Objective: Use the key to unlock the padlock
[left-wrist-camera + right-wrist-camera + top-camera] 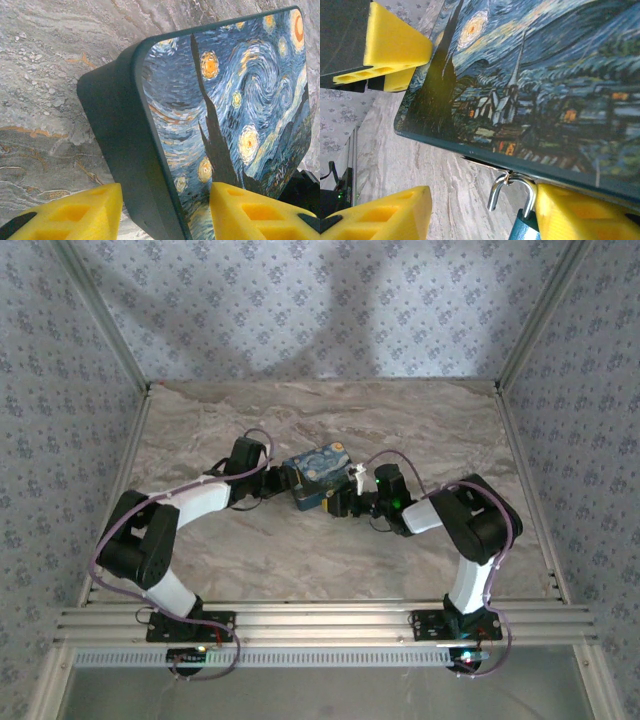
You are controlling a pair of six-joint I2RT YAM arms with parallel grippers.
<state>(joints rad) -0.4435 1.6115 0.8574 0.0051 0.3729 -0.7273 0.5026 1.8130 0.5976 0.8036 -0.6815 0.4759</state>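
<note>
The padlock [521, 226] hung from a small hasp on the near-right edge of the starry-print box [315, 472], which lay at the middle of the table [330, 565]. In the right wrist view its silvery shackle was hooked through the hasp and its bluish body trailed back from the box edge toward the wrist. We judged that its long axis ran roughly in line with the right arm's approach.

The right gripper [482, 202] was the nearer one. Its yellow fingers [380, 215] stood wide apart, holding nothing. The lock sat inside that gap, hard against the farther-right finger, though we could not tell whether they touched.

The left gripper [165, 200] was at the box's left end, well away from the lock. Its fingers were spread on either side of the box's corner, and we could not tell whether they actually pinched it.

We judged that the next move depended on the lock's body end facing the right gripper.
</note>
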